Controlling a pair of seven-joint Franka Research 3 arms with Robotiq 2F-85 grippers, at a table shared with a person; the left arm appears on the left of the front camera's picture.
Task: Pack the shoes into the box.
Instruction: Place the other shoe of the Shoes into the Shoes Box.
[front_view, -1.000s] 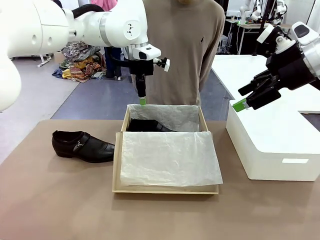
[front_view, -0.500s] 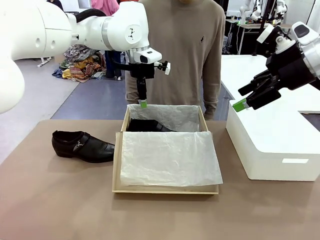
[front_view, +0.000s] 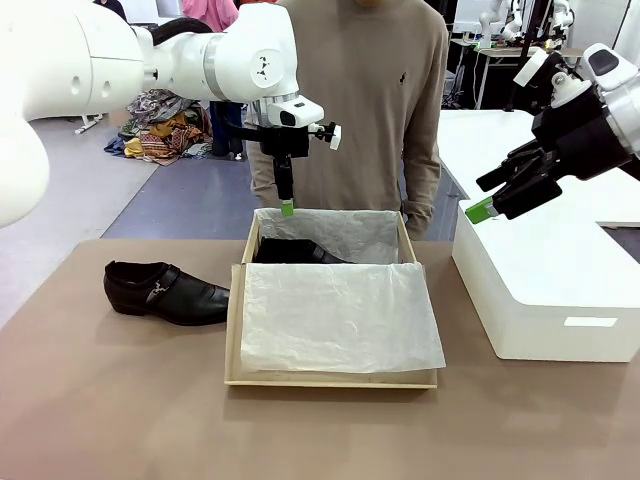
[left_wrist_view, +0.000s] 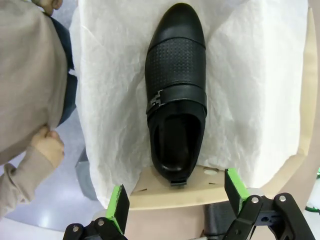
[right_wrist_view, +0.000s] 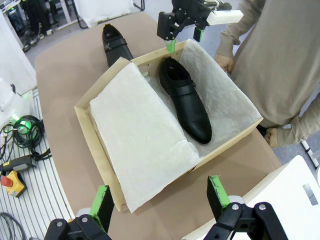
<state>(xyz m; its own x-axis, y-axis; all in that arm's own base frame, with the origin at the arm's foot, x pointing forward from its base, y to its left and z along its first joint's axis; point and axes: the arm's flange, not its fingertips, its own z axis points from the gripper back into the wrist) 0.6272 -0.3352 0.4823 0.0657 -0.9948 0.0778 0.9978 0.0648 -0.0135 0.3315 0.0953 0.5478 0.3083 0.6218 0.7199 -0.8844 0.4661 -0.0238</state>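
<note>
One glossy black shoe (front_view: 300, 252) (left_wrist_view: 176, 100) (right_wrist_view: 186, 100) lies in the far half of the tan box (front_view: 233, 340) (right_wrist_view: 85, 117) on white tissue. The other shoe (front_view: 165, 292) (right_wrist_view: 116, 44) rests on the table left of the box. My left gripper (front_view: 286, 207) (left_wrist_view: 176, 192) (right_wrist_view: 184, 42) hangs open above the box's far left corner, just over the boxed shoe's heel, holding nothing. My right gripper (front_view: 485, 196) (right_wrist_view: 159, 192) is open and empty, high up to the right of the box over the white block. A tissue sheet (front_view: 335, 315) covers the box's near half.
A large white rectangular block (front_view: 545, 290) stands on the table right of the box. A person in a beige sweater (front_view: 365, 100) stands at the far edge right behind the box, with a hand (left_wrist_view: 47, 145) near its back wall. The brown table (front_view: 110, 400) stretches in front.
My left gripper has dipped slightly and its wrist has turned a little above the box's far corner. The right arm and both shoes have stayed put.
</note>
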